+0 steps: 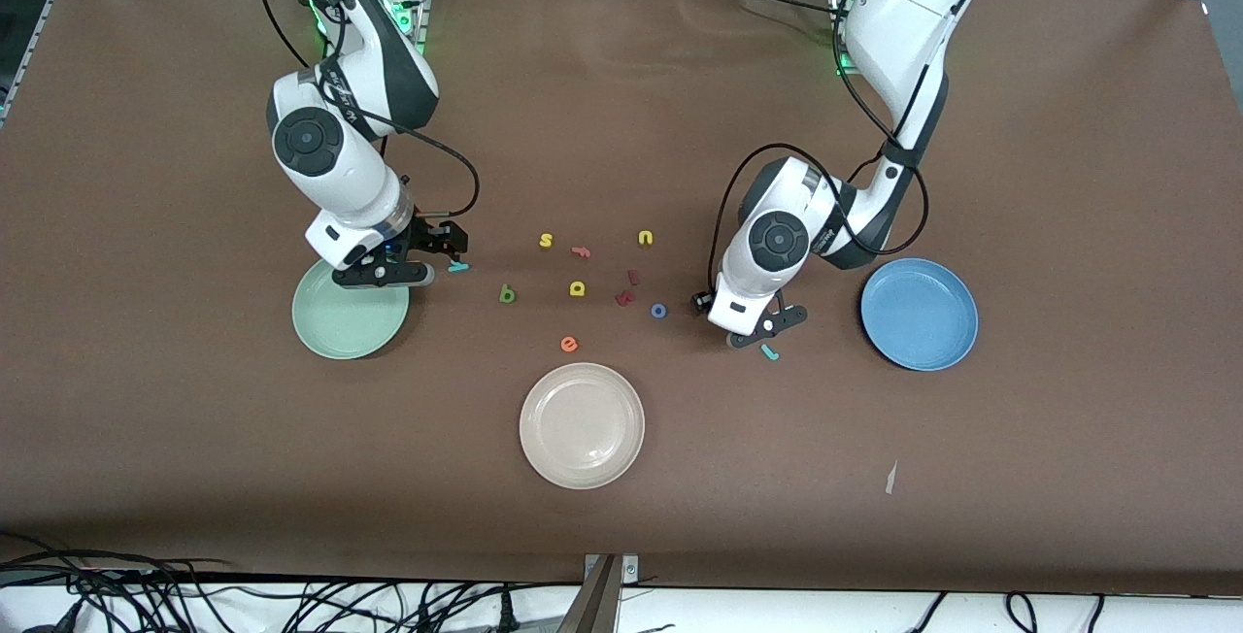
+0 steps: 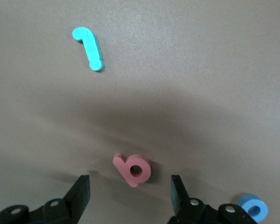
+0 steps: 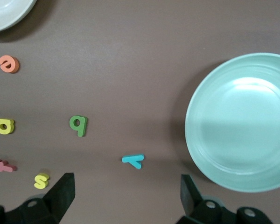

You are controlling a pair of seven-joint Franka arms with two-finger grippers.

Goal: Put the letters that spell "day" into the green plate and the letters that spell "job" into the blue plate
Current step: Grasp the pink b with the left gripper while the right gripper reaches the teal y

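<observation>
My left gripper (image 2: 129, 193) is open and low over the table, its fingers either side of the coral-red b (image 2: 133, 169) without touching it. The hand hides the b in the front view. The teal j (image 1: 769, 352) lies just beside this gripper (image 1: 767, 327). The blue o (image 1: 658, 311) lies toward the table's middle. The blue plate (image 1: 919, 314) is empty. My right gripper (image 3: 126, 191) is open over the table, next to the empty green plate (image 1: 350, 322) and the teal y (image 3: 133, 161). The green b (image 1: 506, 294) and yellow a (image 1: 578, 288) lie mid-table.
A cream-white plate (image 1: 582, 424) sits nearer the front camera at mid-table. An orange e (image 1: 569, 344), yellow s (image 1: 546, 241), yellow u (image 1: 645, 238), a pink letter (image 1: 581, 250) and dark red letters (image 1: 626, 295) are scattered between the two arms.
</observation>
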